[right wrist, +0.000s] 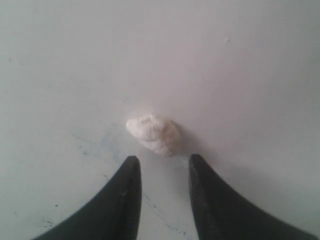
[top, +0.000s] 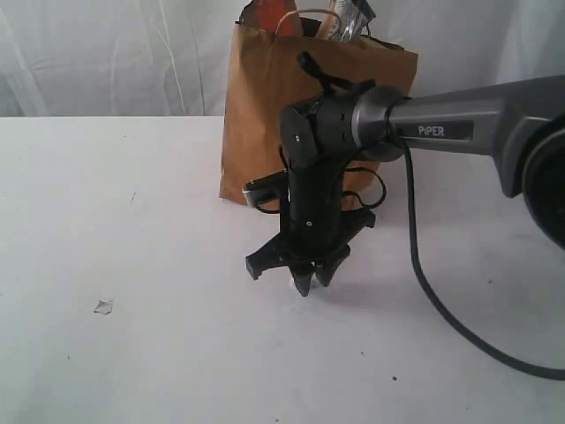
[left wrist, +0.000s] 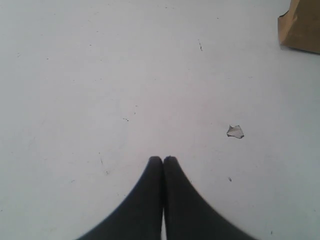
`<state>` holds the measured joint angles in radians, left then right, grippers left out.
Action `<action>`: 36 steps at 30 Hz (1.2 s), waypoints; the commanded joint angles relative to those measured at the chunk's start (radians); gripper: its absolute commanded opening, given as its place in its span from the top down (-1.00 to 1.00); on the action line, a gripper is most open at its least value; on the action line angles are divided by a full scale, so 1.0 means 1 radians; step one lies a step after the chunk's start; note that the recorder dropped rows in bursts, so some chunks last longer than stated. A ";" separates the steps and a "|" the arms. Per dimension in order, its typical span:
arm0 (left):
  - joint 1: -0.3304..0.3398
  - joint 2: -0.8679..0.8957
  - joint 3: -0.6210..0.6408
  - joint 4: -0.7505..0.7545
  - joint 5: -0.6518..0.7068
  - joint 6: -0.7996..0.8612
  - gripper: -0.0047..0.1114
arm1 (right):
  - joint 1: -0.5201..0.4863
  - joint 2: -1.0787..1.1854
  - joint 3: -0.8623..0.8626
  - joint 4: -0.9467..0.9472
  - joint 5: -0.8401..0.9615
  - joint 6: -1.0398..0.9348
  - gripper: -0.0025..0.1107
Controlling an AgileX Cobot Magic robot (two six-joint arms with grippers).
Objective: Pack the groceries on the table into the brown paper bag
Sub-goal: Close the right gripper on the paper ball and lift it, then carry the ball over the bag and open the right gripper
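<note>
Tall brown paper bag (top: 265, 115) upright on white table (top: 132, 353), packets (top: 340, 22) poking out top. One small item seen outside bag; packing not done. Right claw (right wrist: 162, 162) in front of bag, tips a bit apart, holding nothing, by small white lumpy item. Left claw (left wrist: 163, 160) squeezed closed, holding nothing.

A white cloth backdrop (top: 97, 53) hangs across the far side in soft vertical folds and meets the far edge of the white table (top: 132, 371). The table fills the scene from left to right, flat and matte, with a few small dark specks. A small pale scrap (top: 103, 306) lies on it at the near left. The light is even and diffuse, casting only soft grey shadows right of the middle.
</note>
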<state>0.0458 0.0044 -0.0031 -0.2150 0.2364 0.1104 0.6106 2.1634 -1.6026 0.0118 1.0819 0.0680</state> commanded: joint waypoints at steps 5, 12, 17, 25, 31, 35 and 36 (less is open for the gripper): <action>0.002 -0.004 0.003 -0.008 -0.004 -0.001 0.92 | -0.002 0.016 -0.002 0.016 -0.129 -0.027 0.42; 0.002 -0.004 0.003 -0.008 -0.004 -0.001 0.92 | 0.005 0.010 -0.002 0.018 -0.076 -0.049 0.96; 0.002 -0.004 0.003 -0.008 -0.004 -0.001 0.92 | 0.009 -0.033 -0.002 0.020 0.071 -0.075 0.96; 0.002 -0.004 0.003 -0.008 -0.004 -0.001 0.92 | 0.007 -0.248 -0.002 0.158 0.104 -0.174 0.96; 0.002 -0.004 0.003 -0.008 -0.004 -0.001 0.92 | 0.007 -0.468 -0.002 0.267 -0.207 -0.203 0.96; 0.002 -0.004 0.003 -0.008 -0.004 -0.001 0.92 | 0.007 -0.562 -0.002 0.249 -0.569 -0.188 0.96; 0.002 -0.004 0.003 -0.008 -0.004 -0.001 0.92 | 0.007 -0.576 -0.002 0.249 -0.669 -0.178 0.96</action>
<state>0.0458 0.0044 -0.0031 -0.2150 0.2364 0.1104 0.6209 1.6352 -1.6026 0.2691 0.6650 -0.1221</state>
